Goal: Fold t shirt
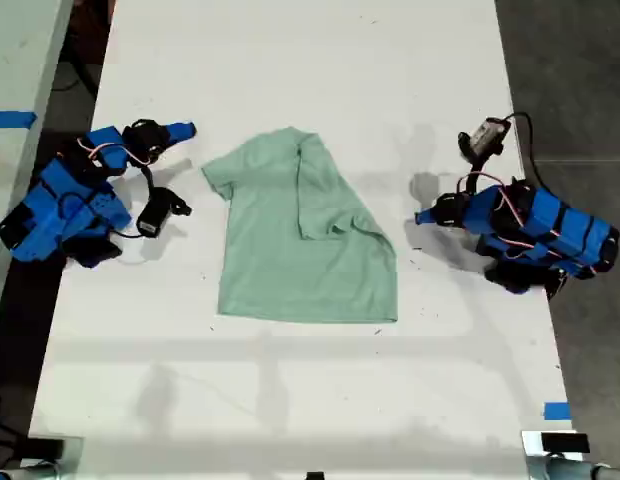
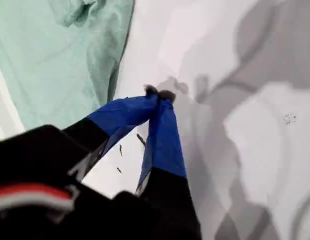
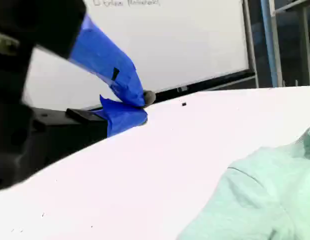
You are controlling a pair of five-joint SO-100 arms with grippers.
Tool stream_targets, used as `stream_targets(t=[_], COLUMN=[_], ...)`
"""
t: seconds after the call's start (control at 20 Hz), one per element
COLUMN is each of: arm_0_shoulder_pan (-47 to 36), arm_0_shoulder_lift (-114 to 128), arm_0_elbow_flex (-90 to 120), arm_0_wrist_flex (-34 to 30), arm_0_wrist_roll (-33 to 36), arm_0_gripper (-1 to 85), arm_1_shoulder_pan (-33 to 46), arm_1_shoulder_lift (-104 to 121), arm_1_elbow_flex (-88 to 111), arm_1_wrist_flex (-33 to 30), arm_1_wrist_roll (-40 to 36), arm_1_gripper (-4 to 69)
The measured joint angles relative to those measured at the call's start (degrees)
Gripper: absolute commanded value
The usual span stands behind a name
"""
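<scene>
The pale mint-green t shirt lies flat in the middle of the white table, with one side and sleeve folded over onto its body. My first gripper sits on the exterior view's right, just off the shirt's edge. Its blue jaws are shut on nothing, and the t shirt lies beyond them. My second gripper is on the exterior view's left, near the shirt's other sleeve. It is shut and empty, with the t shirt apart from it.
Blue tape marks sit by the table's sides. Dark floor borders the table on the exterior view's right. A whiteboard stands beyond the table in the second wrist view. Bare tabletop surrounds the shirt.
</scene>
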Motion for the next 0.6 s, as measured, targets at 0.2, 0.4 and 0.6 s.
stream_targets(t=[0.2, 0.4, 0.6], arm_0_shoulder_pan=[-0.62, -0.79, -0.7], arm_0_shoulder_lift=[0.0, 0.0, 0.0], arm_0_elbow_flex=[0.0, 0.0, 0.0], arm_0_wrist_flex=[1.32, 1.32, 1.23], arm_0_wrist_roll=[-0.7, -0.7, -0.62], arm_0_gripper=[1.2, 0.8, -0.2], arm_1_shoulder_pan=[0.0, 0.0, 0.0], arm_1_shoulder_lift=[0.09, 0.09, 0.09], arm_1_elbow_flex=[-0.09, -0.09, -0.09], arm_1_wrist_flex=[5.54, 5.63, 5.63], arm_1_wrist_roll=[-0.09, -0.09, -0.09], arm_1_gripper=[2.2, 2.2, 2.3])
